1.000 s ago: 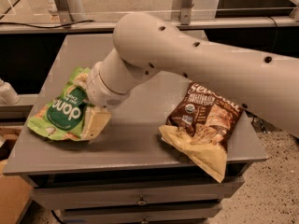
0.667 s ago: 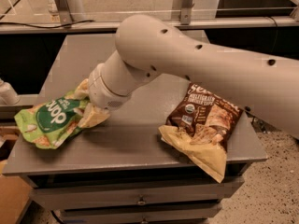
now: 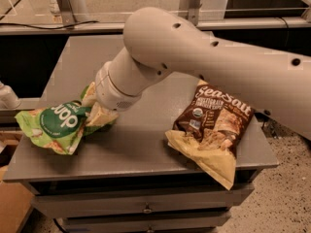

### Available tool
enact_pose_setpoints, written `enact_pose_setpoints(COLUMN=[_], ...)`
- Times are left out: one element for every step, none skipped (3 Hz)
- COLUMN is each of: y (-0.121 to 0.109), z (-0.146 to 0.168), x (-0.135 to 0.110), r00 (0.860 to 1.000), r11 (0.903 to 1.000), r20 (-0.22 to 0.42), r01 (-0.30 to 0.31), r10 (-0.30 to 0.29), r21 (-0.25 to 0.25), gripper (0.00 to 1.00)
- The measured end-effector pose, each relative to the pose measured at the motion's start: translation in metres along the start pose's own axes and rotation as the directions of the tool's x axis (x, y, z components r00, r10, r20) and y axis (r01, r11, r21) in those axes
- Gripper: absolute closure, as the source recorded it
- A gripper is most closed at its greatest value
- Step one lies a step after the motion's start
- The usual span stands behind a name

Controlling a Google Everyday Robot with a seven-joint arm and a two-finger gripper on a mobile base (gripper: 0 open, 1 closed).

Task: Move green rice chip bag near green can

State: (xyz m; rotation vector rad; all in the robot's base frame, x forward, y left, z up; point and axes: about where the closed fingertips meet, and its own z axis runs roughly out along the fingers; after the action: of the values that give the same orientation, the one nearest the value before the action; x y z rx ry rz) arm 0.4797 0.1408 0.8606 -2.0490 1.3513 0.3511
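The green rice chip bag point(image 3: 53, 125) is crumpled and tilted at the table's left front corner, and its left part sticks out past the table edge. My gripper point(image 3: 96, 116) is at the end of the big white arm, pressed into the bag's right end and shut on it. The wrist hides most of the fingers. The green can does not show anywhere; the arm covers much of the table's middle.
A brown-and-tan "Sea Salt" chip bag point(image 3: 214, 125) lies at the right front of the grey table point(image 3: 136, 154). Drawers point(image 3: 146, 208) sit under the tabletop. A cardboard box point(image 3: 12, 208) stands on the floor at lower left. A rail runs along the back.
The gripper has closed on the green bag. The bag has turned, and its left part now hangs past the table's left edge. The brown bag has not moved.
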Motion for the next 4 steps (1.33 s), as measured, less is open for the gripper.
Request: enact_pose_setpoints(y=[-0.007,-0.02,-0.027,-0.027], z=[-0.02,-0.056,-0.097,-0.097], x=[0.011,0.031,0.059,0.059], r00=[0.999,0.997,0.99,0.99], r11=[0.9994,0.9945,0.9818,0.9818], r20=[-0.027,-0.06,-0.093,-0.093], r01=[-0.019,-0.05,-0.091,-0.091], r10=[0.02,0.055,0.108,0.108], r21=[0.028,0.093,0.167,0.167], gripper=[1.0,1.0,1.0,1.0])
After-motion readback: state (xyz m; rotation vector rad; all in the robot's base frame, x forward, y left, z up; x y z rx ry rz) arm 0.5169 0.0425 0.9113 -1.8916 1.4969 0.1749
